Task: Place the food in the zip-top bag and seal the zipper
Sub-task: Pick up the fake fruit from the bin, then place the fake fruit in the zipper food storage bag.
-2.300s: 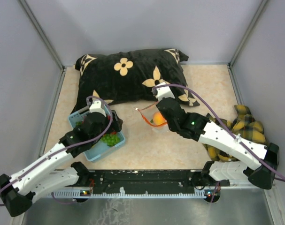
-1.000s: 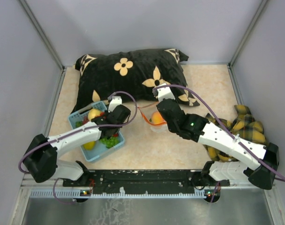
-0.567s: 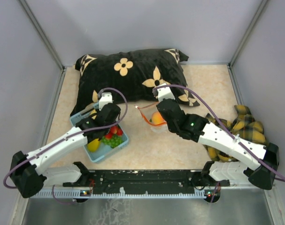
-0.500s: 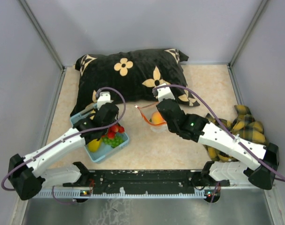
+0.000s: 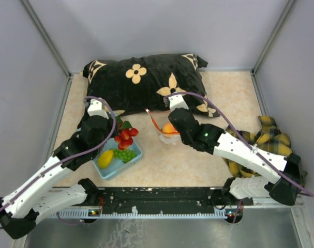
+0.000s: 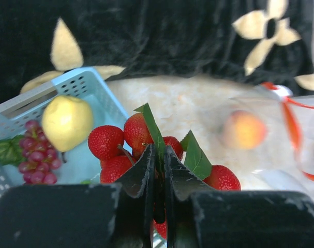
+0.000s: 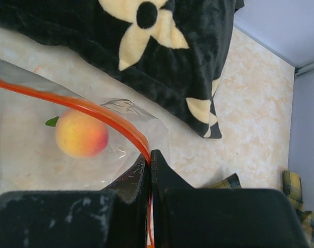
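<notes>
My left gripper is shut on the stem and leaves of a bunch of red lychees, held over the far right corner of the light blue basket. A yellow pear, purple grapes and green grapes lie in the basket. To the right, the clear zip-top bag stands with its mouth open and an orange-pink peach inside. My right gripper is shut on the bag's red zipper at the rim.
A black pillow with cream flower shapes lies behind the basket and the bag. A yellow plaid cloth is bunched at the right wall, beside my right arm. Grey walls enclose the beige tabletop.
My left gripper has closed on the lychee bunch and lifted it from the basket, its arm swinging back to the left. The right gripper still pinches the zipper, shifted slightly.
</notes>
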Robot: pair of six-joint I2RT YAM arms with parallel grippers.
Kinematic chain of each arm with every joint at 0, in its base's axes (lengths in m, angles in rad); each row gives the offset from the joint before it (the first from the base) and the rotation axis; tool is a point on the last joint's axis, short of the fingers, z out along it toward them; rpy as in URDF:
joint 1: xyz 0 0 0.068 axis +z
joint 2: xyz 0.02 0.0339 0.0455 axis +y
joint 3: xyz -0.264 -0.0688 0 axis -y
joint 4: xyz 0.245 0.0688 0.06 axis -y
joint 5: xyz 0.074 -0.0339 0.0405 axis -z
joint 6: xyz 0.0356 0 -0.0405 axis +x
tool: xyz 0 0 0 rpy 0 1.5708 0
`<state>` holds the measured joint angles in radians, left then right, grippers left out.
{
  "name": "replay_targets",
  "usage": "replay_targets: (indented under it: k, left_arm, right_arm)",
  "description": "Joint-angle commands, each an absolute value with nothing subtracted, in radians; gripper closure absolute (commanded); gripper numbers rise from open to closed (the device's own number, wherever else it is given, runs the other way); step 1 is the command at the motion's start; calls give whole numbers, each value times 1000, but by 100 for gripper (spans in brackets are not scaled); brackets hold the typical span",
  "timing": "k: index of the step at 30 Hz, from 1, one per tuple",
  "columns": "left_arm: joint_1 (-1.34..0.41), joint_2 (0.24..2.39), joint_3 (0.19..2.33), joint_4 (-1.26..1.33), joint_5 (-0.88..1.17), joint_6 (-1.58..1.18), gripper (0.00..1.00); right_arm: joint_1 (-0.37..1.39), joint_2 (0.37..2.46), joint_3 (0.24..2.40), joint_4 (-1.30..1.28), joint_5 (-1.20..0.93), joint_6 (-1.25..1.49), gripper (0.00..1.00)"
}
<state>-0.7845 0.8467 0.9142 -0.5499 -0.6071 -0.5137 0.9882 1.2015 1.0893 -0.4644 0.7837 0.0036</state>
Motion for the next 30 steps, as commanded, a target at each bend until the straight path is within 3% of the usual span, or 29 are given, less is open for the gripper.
replay_targets:
  k: [1, 16, 30]
  left_arm:
    - [-783, 762, 953, -433, -467, -451, 100]
    - [-784, 684, 941, -109, -85, -498, 100]
    - [-783, 705, 805, 258, -10, -648, 100]
  right_arm:
    - [999, 1227, 1161, -444, 777, 42, 100]
    - [999, 1289, 1205, -461, 688, 150, 100]
    - [999, 1306, 1195, -444, 596, 218, 100]
